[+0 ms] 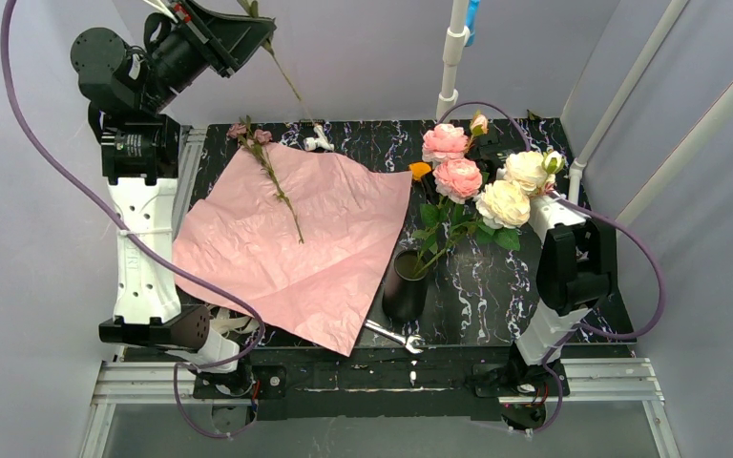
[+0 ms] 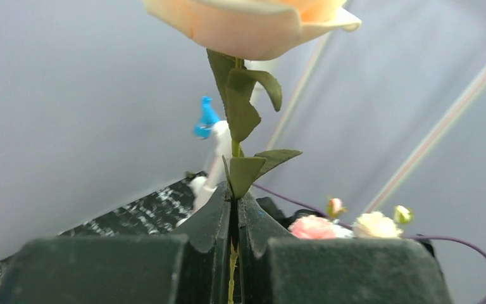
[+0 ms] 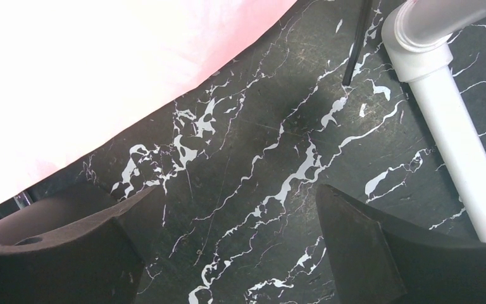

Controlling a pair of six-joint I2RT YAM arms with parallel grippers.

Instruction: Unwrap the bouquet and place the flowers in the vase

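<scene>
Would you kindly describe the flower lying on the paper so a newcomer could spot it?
Find the large pink paper covering the left half of the black marbled table. On its far-left part lies one thin stem, small mauve blooms at the far end. Unlike the pink and cream roses standing in the black vase, it lies flat and alone.

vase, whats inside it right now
Green stems rise from the vase mouth, leaning right, carrying pink roses and cream roses. Its black wall hides the stem ends and the bottom.

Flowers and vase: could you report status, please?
Left gripper shut on rose stem, raised. Right gripper open. Vase holds several roses; mauve stem lies on paper. Wrench beside vase.
</scene>
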